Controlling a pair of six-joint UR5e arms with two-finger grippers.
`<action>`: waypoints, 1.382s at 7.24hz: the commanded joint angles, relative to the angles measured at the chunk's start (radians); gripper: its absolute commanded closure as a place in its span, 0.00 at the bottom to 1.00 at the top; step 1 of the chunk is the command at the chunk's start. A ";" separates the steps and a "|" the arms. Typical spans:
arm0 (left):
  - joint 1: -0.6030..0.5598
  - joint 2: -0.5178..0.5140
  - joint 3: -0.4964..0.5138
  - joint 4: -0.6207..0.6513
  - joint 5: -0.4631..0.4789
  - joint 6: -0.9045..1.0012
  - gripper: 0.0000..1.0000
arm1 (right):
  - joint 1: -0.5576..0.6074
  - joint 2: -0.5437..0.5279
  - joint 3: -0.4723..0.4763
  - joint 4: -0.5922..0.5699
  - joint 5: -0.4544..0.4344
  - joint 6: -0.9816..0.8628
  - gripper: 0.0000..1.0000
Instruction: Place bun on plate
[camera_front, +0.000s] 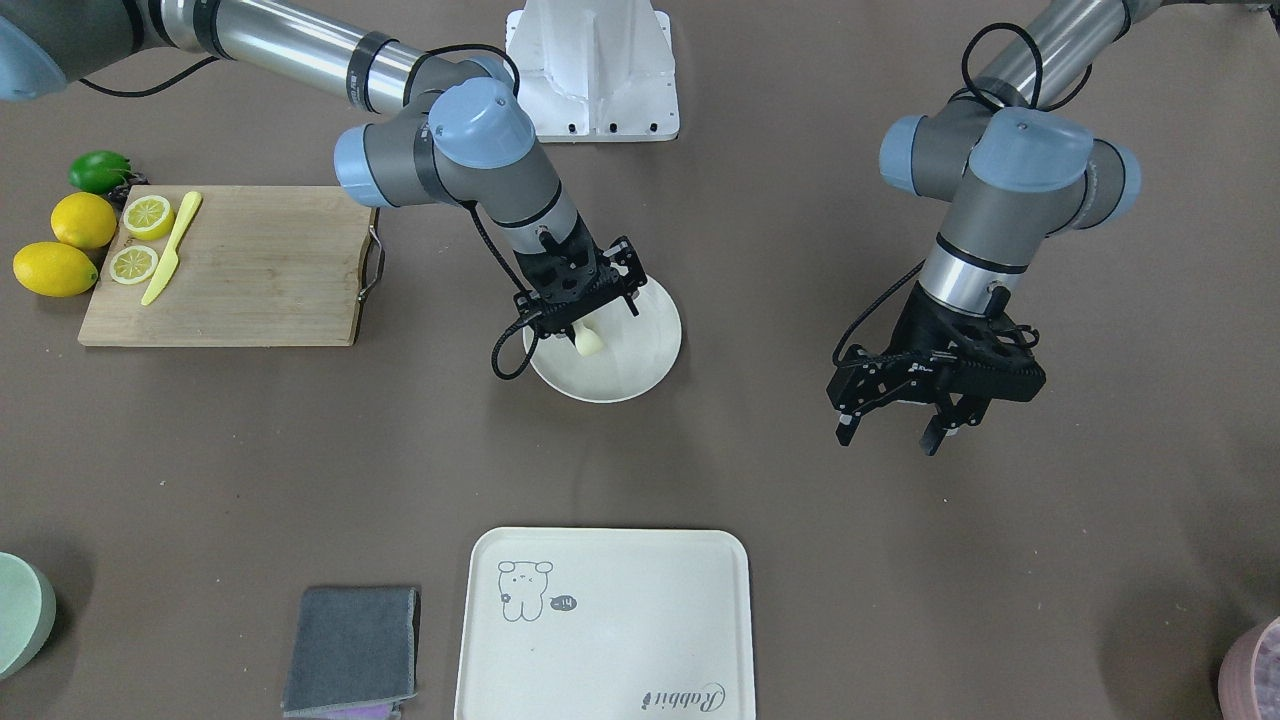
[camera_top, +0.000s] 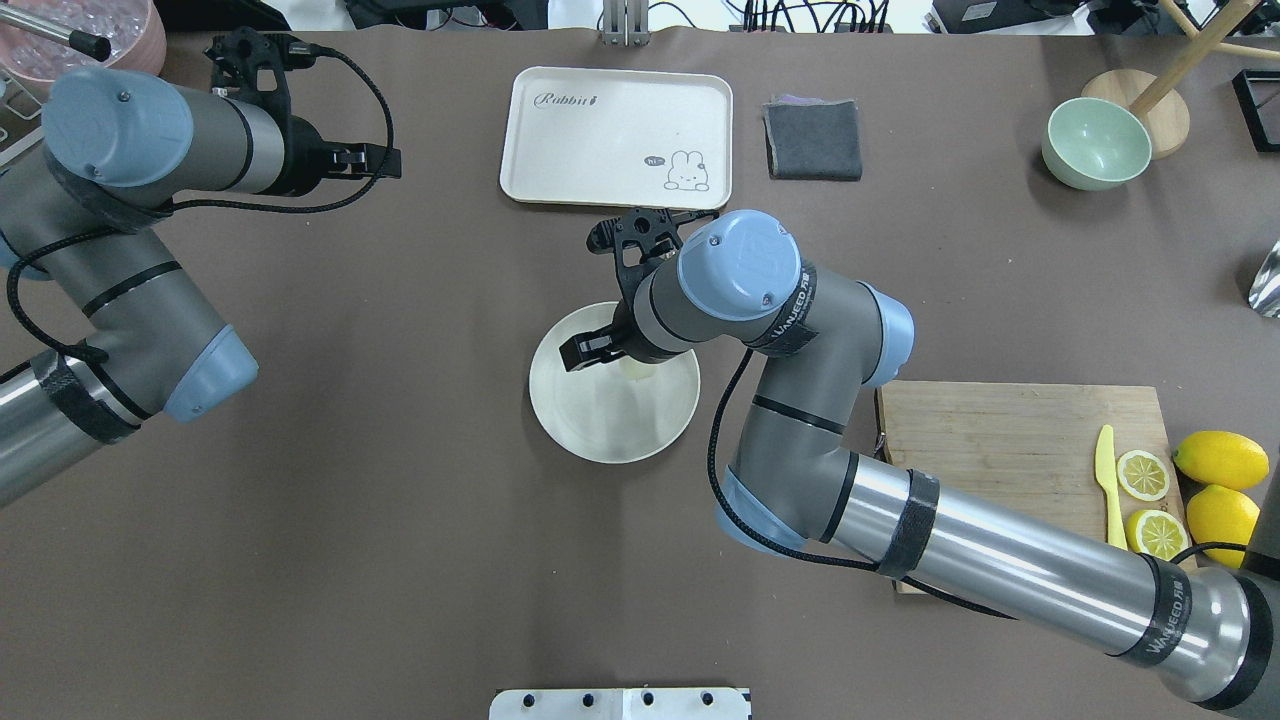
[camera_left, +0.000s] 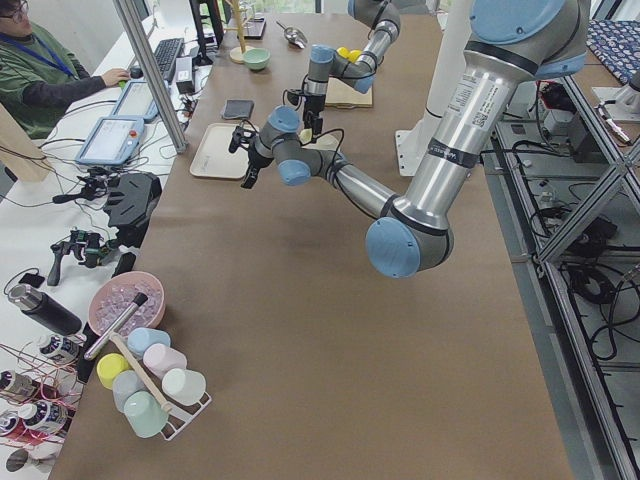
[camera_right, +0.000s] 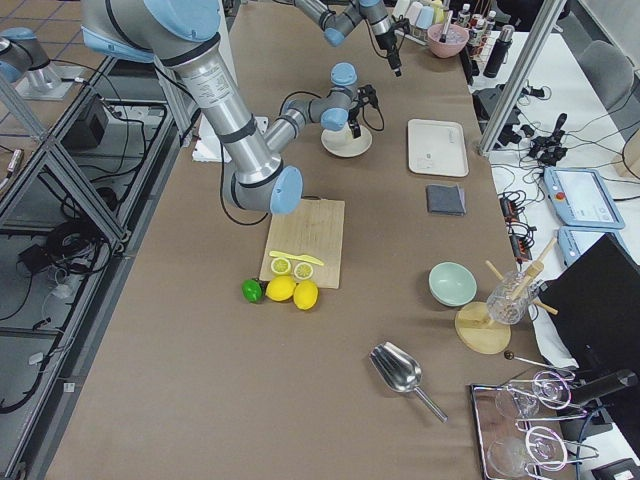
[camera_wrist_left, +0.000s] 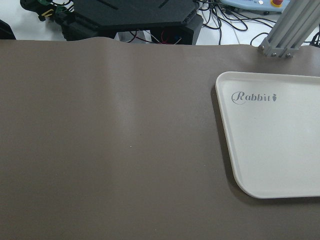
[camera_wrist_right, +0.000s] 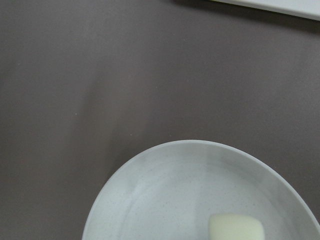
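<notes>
The off-white round plate (camera_front: 645, 355) (camera_top: 600, 425) sits mid-table. The pale cream bun (camera_front: 590, 343) (camera_wrist_right: 235, 227) lies on its inner surface, near the middle. My right gripper (camera_front: 580, 320) hangs low over the plate with its fingers spread on either side of the bun, open. A sliver of the bun (camera_top: 640, 371) shows under the wrist in the overhead view. My left gripper (camera_front: 888, 438) hovers open and empty above bare table, far from the plate. Neither wrist view shows any fingers.
A cream tray (camera_front: 600, 620) with a rabbit drawing lies beyond the plate, a grey cloth (camera_front: 350, 645) beside it. A wooden cutting board (camera_front: 250, 270) holds lemon slices and a yellow knife, with whole lemons (camera_front: 55, 268) alongside. A pale green bowl (camera_top: 1095, 145) stands far right.
</notes>
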 joint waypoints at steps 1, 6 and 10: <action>-0.003 -0.005 0.020 -0.002 0.000 0.003 0.03 | 0.000 0.023 0.004 0.002 0.000 0.037 0.00; -0.076 0.002 0.029 0.010 -0.067 0.047 0.03 | 0.136 0.008 0.070 -0.024 0.113 0.035 0.00; -0.320 0.047 0.077 0.076 -0.320 0.227 0.02 | 0.398 -0.029 0.061 -0.184 0.317 -0.086 0.00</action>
